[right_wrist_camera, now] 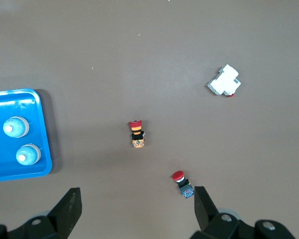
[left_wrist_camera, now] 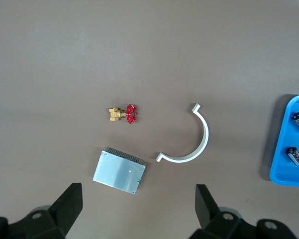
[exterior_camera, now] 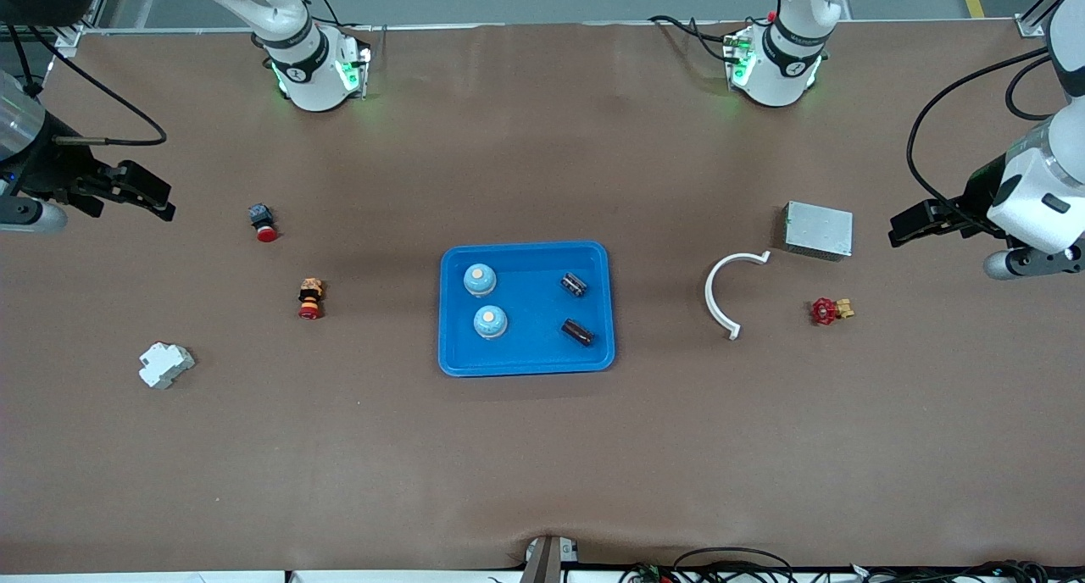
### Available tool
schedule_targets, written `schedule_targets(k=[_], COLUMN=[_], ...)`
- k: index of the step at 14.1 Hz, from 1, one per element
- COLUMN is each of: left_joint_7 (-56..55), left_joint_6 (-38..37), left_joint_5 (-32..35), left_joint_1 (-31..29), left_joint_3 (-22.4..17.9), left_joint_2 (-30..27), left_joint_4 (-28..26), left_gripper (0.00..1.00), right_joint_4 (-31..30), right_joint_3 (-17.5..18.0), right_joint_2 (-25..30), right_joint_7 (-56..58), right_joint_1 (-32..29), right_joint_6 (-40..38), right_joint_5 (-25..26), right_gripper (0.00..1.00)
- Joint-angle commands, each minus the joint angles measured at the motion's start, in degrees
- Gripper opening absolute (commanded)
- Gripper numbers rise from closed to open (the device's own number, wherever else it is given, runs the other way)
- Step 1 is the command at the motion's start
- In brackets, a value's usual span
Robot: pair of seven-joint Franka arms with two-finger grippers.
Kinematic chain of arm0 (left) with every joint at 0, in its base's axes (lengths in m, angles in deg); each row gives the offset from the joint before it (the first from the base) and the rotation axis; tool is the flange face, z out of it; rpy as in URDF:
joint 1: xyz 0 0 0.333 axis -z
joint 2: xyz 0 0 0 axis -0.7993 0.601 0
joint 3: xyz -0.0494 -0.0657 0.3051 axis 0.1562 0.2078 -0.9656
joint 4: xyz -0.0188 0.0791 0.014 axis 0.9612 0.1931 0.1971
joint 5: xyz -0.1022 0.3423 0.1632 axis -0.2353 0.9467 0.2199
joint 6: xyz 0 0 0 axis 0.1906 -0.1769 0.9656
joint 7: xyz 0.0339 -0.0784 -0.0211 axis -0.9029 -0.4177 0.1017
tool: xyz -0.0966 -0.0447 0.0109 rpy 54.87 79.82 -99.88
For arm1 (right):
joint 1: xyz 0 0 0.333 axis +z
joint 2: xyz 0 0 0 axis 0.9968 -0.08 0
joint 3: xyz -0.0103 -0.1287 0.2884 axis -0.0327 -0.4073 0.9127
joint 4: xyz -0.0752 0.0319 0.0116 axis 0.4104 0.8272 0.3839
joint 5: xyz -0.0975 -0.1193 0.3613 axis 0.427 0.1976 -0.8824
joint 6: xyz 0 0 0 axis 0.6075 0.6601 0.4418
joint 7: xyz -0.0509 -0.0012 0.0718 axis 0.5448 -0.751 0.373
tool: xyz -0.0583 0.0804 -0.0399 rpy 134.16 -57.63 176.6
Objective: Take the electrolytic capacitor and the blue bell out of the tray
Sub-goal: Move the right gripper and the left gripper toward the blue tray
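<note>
Bells and capacitors sit untouched in the tray [exterior_camera: 525, 368] at mid-table as both arms wait, raised high at opposite ends of the table. Two blue bells stand upright at the tray's right-arm end, one [exterior_camera: 480, 280] farther from the front camera than the other [exterior_camera: 490, 321]; two dark capacitors lie on their sides at the left-arm end, one [exterior_camera: 574, 284] farther, one [exterior_camera: 578, 332] nearer. That split seems to offer each arm the pair closest to its reach, though no removal has begun. The left gripper [exterior_camera: 909, 226] hangs with jaws spread and empty over bare table just beside a grey metal box [exterior_camera: 818, 229]; its wrist view shows a white curved clamp [left_wrist_camera: 188, 147] between box and tray, and a red-handled brass valve [left_wrist_camera: 123, 114] near the box. The right gripper [exterior_camera: 151, 195], jaws likewise released and holding nothing, hovers over the other end, where a red push-button [exterior_camera: 262, 222], a second button with an orange band [exterior_camera: 311, 299] and a white breaker [exterior_camera: 165, 365] lie well apart. The surface is a matte brown covering, flat save for a slight buckle at the edge nearest the front camera; pale flooring and cables show past the arm bases.
</note>
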Motion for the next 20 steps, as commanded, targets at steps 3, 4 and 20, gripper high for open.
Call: schedule_targets(k=[3,4,20], left_joint_7=[-0.1,-0.1,-26.3], left_joint_6=[0.0,0.0,0.0], left_joint_5=[0.4,0.4,-7.6], left_joint_1=[0.2,0.4,13.4], left_joint_3=[0.1,0.2,2.4], left_joint_2=[1.3,1.3,7.9], left_joint_4=[1.2,1.2,1.1], left_gripper=[1.00,1.00,1.00], right_joint_4=[0.0,-0.2,-20.8], right_joint_3=[0.5,0.5,0.8], right_joint_2=[0.5,0.5,-3.9], right_joint_7=[0.6,0.6,-32.2], right_joint_1=[0.1,0.1,22.9], right_joint_6=[1.2,1.5,26.1], right_joint_5=[0.8,0.8,-2.7], right_gripper=[1.00,1.00,1.00])
